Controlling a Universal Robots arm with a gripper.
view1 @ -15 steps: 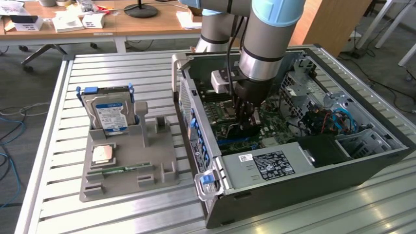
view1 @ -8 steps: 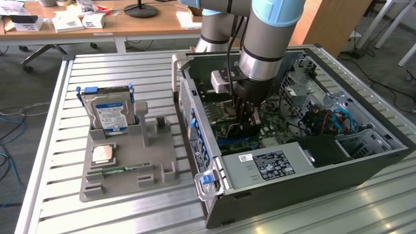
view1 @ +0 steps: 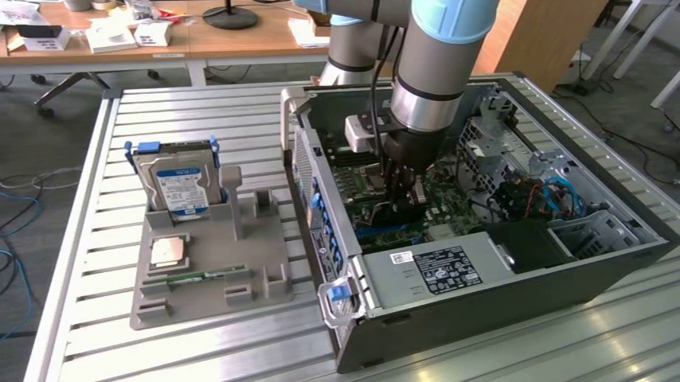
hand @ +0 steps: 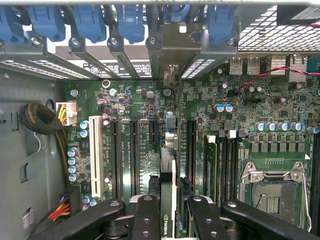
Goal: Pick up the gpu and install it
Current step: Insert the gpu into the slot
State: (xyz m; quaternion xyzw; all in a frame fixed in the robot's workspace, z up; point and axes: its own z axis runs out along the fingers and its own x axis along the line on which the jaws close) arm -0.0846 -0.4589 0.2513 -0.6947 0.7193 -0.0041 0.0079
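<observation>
Now pincer [view1: 402,204] pinching gpu [hand: 168,175] inside case [view1: 510,296]; slatted metal table [view1: 202,107], wooden desks [view1: 250,41] behind.

Grey-and-blue robot arm [view1: 435,72] pointing down toward six o'clock, black two-fingered gripper [view1: 402,204] clamped edgewise on thin dark gpu [hand: 168,170].

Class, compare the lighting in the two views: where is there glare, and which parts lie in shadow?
Exterior view: even room light; the table slats gleam pale, while the inside of the case under the arm sits in shade. Wrist view: the motherboard is brightly lit; the gripper holding the gpu is dark with small highlights.
</observation>
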